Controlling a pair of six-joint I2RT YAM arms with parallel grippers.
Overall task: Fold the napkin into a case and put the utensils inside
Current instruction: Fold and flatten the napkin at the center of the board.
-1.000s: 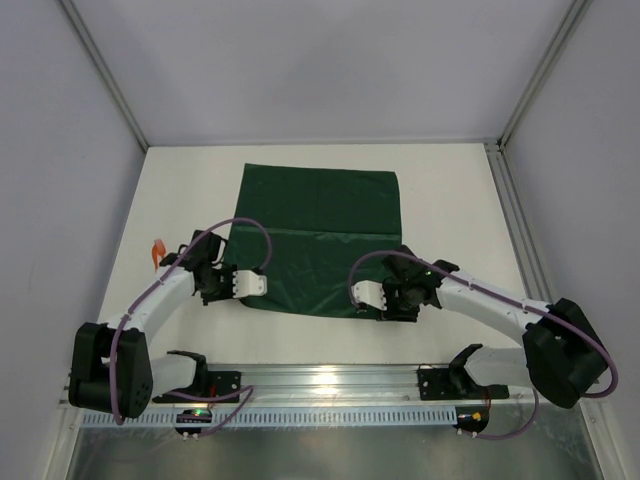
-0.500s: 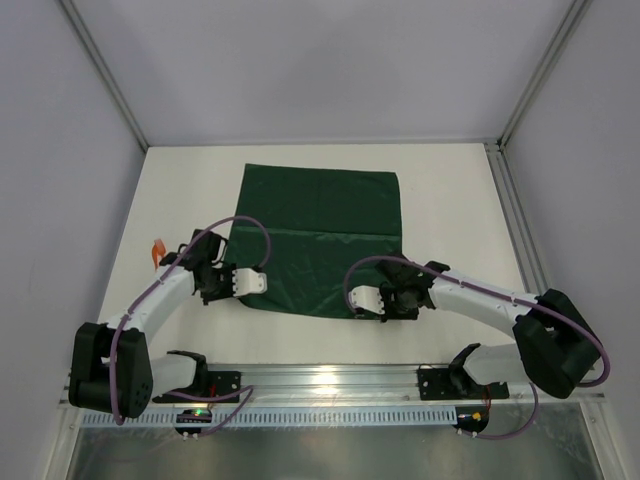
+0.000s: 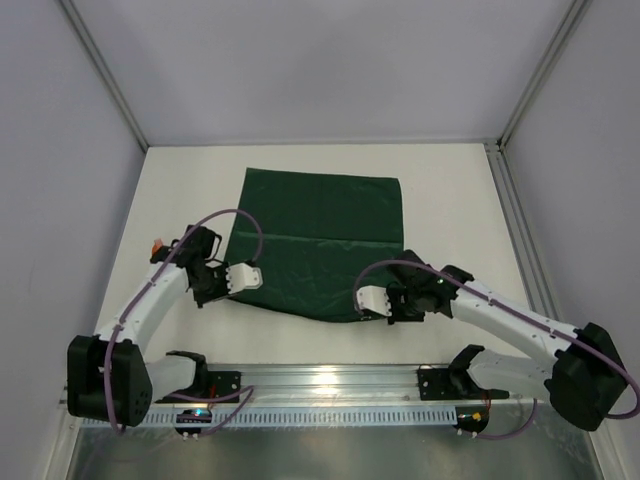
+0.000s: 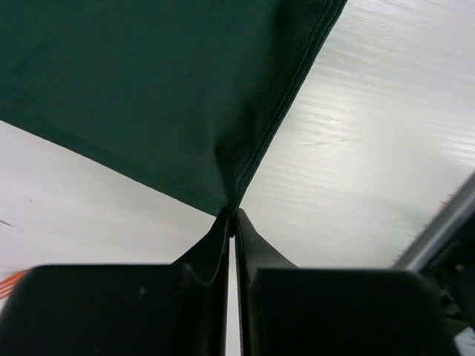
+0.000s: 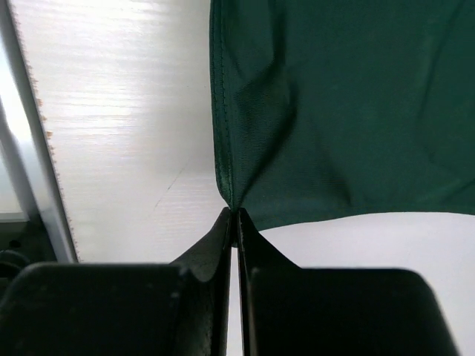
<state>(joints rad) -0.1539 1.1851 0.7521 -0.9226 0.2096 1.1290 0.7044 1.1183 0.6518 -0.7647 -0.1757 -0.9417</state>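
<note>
The dark green napkin point(image 3: 315, 235) lies spread on the white table, its near edge lifted. My left gripper point(image 3: 232, 283) is shut on the napkin's near left corner point(image 4: 231, 206). My right gripper point(image 3: 358, 307) is shut on the near right corner point(image 5: 231, 204). Both corners hang pinched between the fingertips a little above the table. The near hem sags between the two grippers. An orange utensil point(image 3: 157, 246) peeks out left of the left arm, mostly hidden; an orange bit also shows in the left wrist view point(image 4: 11, 282).
The table's near edge is a metal rail point(image 3: 330, 380) with both arm bases. Grey walls point(image 3: 60, 200) close the left, back and right sides. A metal frame strip point(image 3: 520, 230) runs along the right of the table.
Both grippers have risen with the napkin's near corners and moved slightly apart. The near hem now hangs a little above the table and sags in the middle.
</note>
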